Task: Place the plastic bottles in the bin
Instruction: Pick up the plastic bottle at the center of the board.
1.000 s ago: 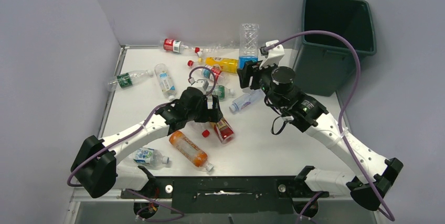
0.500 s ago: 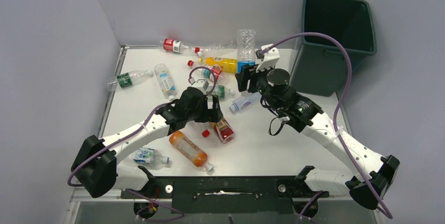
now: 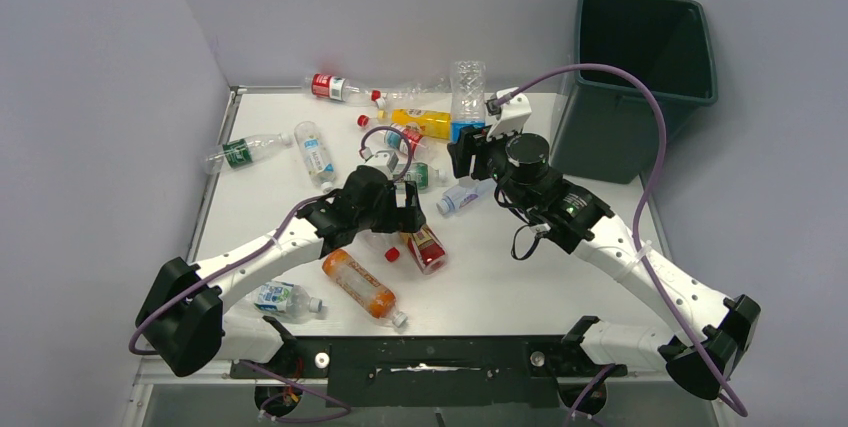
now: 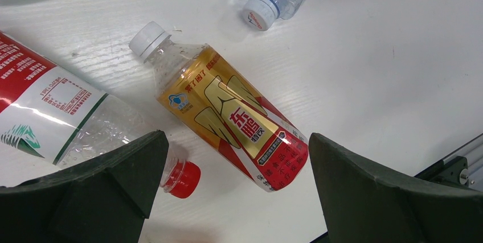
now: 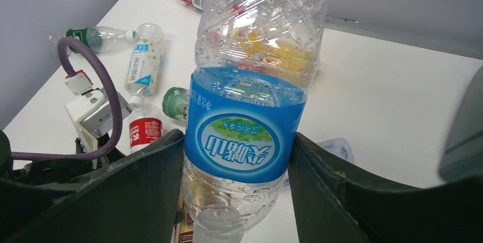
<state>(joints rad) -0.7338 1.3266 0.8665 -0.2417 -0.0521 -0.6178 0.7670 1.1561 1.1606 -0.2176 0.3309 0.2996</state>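
Note:
My right gripper (image 3: pixel 470 147) is shut on a clear bottle with a blue label (image 3: pixel 467 97), held neck down above the table; the right wrist view shows both pads pressed on that blue-label bottle (image 5: pixel 245 135). The dark green bin (image 3: pixel 640 77) stands to the right of it at the table's far right corner. Open wide, my left gripper (image 3: pixel 405 209) hovers over a lying bottle with a gold and red label (image 4: pixel 228 118), whose base end lies between the fingers without touching them. A red cap (image 4: pixel 182 178) of a neighbouring clear bottle lies by the left finger.
Several more bottles lie scattered: red-labelled (image 3: pixel 335 86) and yellow (image 3: pixel 425 122) at the back, green-labelled (image 3: pixel 240 152) and white-labelled (image 3: pixel 315 155) at the left, orange (image 3: pixel 360 285) and a small one (image 3: pixel 283 298) near the front, a clear one (image 3: pixel 465 192) mid-table.
My right arm has carried the blue-label bottle slightly lower. The left arm has stayed still.

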